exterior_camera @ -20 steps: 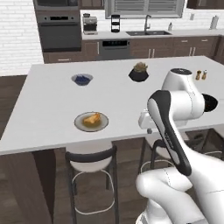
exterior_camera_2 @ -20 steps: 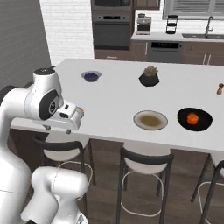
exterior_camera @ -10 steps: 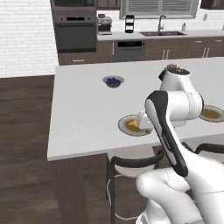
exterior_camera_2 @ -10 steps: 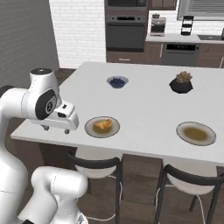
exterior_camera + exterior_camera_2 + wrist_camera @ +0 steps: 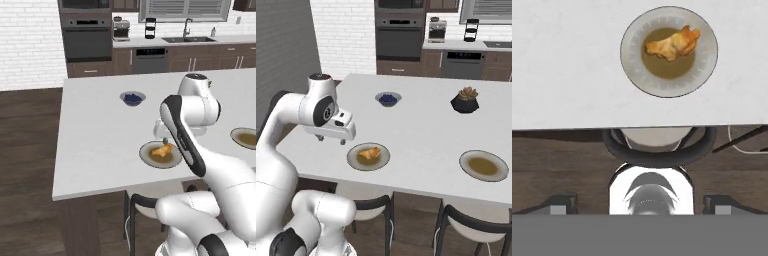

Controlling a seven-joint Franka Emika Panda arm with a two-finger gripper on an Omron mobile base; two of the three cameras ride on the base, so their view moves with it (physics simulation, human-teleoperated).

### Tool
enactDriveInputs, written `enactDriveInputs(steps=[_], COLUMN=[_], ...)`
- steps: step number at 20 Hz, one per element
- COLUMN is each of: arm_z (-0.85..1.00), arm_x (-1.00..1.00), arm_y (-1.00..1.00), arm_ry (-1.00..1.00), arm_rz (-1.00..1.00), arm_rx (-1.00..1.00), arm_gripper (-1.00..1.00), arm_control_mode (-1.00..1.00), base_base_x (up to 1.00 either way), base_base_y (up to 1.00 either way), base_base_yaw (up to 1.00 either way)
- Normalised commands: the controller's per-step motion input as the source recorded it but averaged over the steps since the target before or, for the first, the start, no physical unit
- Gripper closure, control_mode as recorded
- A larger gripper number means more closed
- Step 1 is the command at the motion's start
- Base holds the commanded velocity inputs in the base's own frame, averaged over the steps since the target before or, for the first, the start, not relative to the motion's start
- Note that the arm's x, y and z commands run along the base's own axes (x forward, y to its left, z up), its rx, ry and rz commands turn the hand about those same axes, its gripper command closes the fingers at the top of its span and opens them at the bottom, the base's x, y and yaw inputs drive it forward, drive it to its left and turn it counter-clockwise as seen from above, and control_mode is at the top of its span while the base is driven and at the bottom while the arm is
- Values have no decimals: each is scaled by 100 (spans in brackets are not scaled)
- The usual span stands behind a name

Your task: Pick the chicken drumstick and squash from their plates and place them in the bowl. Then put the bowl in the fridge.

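The chicken drumstick (image 5: 370, 152) lies on one of the plates (image 5: 356, 161) near the island's front edge; in the hand view the chicken drumstick (image 5: 672, 44) and its plate (image 5: 704, 65) sit near the top. My gripper (image 5: 331, 140) hangs open and empty above the front edge, just left of that plate. In the left base view my gripper (image 5: 161, 135) shows just above the drumstick (image 5: 162, 149), half hidden by the arm. The other plate (image 5: 483, 165) holds only its olive-brown centre. The squash, the bowl and the fridge are out of view.
A small grey bowl of blueberries (image 5: 388, 98) and a black plant pot (image 5: 464, 101) stand farther back on the white island (image 5: 421, 127). Dark stools (image 5: 373, 204) are tucked under the front edge. Ovens (image 5: 85, 37) and a sink counter line the back wall.
The whole scene has slid to the right in both base views, so the base has driven left along the island. The drumstick plate now lies close to my gripper, which has stayed open.
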Motion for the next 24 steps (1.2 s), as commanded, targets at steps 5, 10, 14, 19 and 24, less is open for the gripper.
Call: enactDriveInputs(steps=[5,10,14,19,24], arm_z=[-37,-60,-66,-69,-34], arm_x=[86,55,56,67,74], arm_y=[-33,-45,-27,-21,-5], arm_ry=[9,3,10,9,26], arm_rz=[-21,-43,-45,-32,-14], arm_rx=[0,11,17,1,1], arm_gripper=[-100,-100,-100,-100,-100], arm_control_mode=[-100,-100,-100,-100,-100], base_base_x=[0,0,0,0,0], base_base_y=[0,0,0,0,0], base_base_yaw=[0,0,0,0,0])
